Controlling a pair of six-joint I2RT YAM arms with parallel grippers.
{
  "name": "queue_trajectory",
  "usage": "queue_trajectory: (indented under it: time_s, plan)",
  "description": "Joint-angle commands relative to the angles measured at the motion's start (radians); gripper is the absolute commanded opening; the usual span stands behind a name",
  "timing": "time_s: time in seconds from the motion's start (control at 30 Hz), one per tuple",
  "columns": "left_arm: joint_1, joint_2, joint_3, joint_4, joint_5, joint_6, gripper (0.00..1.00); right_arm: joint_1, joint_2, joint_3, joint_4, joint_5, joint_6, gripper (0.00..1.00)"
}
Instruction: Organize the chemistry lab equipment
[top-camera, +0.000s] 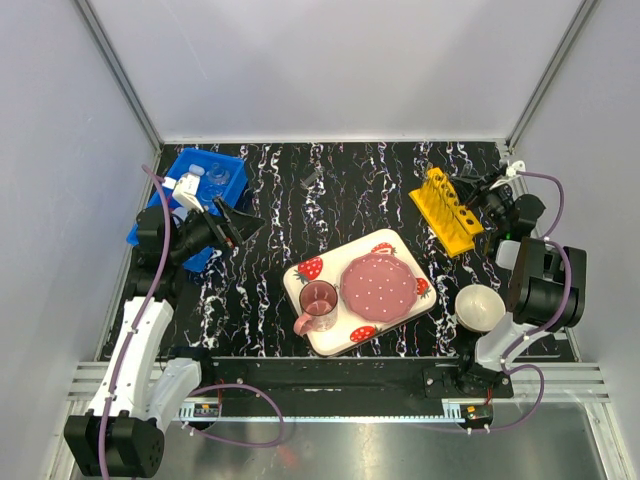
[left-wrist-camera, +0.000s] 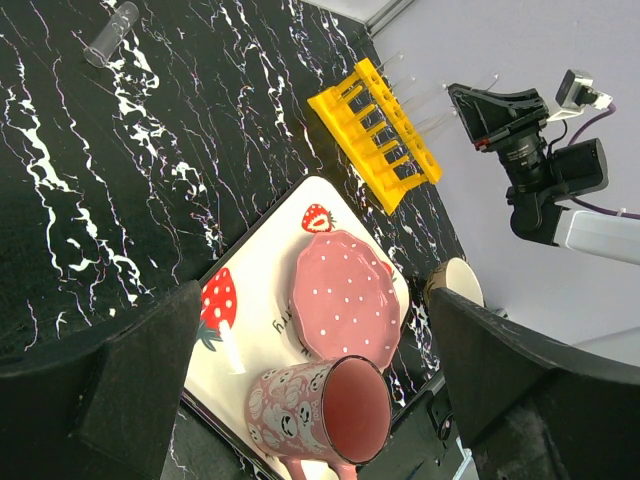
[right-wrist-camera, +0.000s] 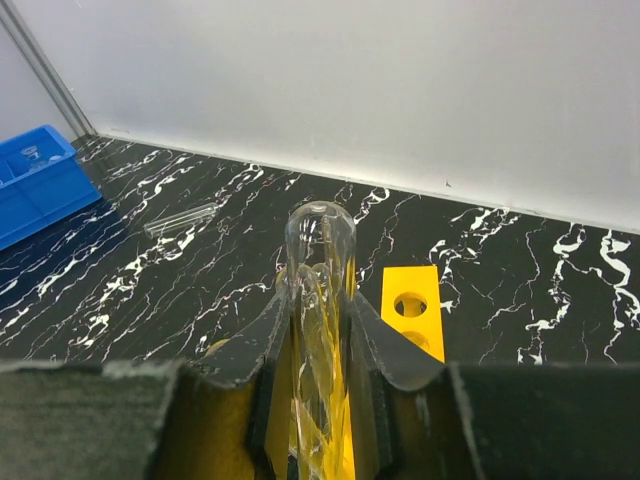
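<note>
Gripping a glass tube (right-wrist-camera: 320, 230) between nearly closed fingers, the right end effector (right-wrist-camera: 320, 293) hangs just above the yellow rack (right-wrist-camera: 414, 310). The tube's rounded closed end points up, away from the rack. One open hole shows just beside the tube in the wrist view. The tube stands upright, across the line of the fingers, probably so that it can slide straight down without tilting. Whether it is exactly over a hole cannot be told.

A second tube (top-camera: 312, 178) lies flat on the bench (top-camera: 270, 200), well apart from the rack on its left. It has yet to be collected.

Farther left of the rack, the left end effector (top-camera: 240, 222) hovers with its fingers spread as wide as they go, holding nothing. It sits at the edge of a blue bin (top-camera: 200, 165) that contains clear glassware.

Between the bin and the rack, toward the arms, sits a strawberry tray (top-camera: 340, 338) that is no part of the task. A white bowl (top-camera: 480, 305) stands near the rack on its near side.
</note>
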Motion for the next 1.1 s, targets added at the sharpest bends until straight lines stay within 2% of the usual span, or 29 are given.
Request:
queue_trajectory:
  time_s: [0.0,0.53,0.67,0.83,0.93,1.0,1.03,1.07]
  plan:
    - [0.006,0.006,0.000,0.065,0.005,0.006,0.99,0.005,0.012,0.024,0.079,0.005,-0.022,0.24]
    - [0.006,0.015,0.003,0.044,-0.070,0.000,0.99,0.005,-0.017,-0.042,0.025,-0.029,-0.099,0.33]
    - [0.006,0.046,0.004,0.038,-0.105,-0.063,0.99,0.005,-0.044,-0.048,-0.019,-0.029,-0.117,0.33]
    - [0.007,0.104,-0.069,0.254,0.042,-0.151,0.99,0.005,-0.103,-0.059,-0.085,-0.032,-0.140,0.34]
    - [0.004,0.152,-0.051,0.254,0.068,-0.120,0.99,0.005,-0.159,-0.056,-0.157,-0.036,-0.156,0.40]
    - [-0.014,0.207,0.007,0.164,0.051,-0.071,0.99,0.005,-0.219,-0.042,-0.244,-0.038,-0.177,0.50]
    - [-0.029,0.231,0.039,0.113,0.034,0.005,0.99,0.003,-0.239,-0.036,-0.280,-0.041,-0.185,0.56]
    - [-0.074,0.259,0.114,0.057,-0.019,0.053,0.99,-0.001,-0.258,-0.026,-0.309,-0.044,-0.186,0.65]
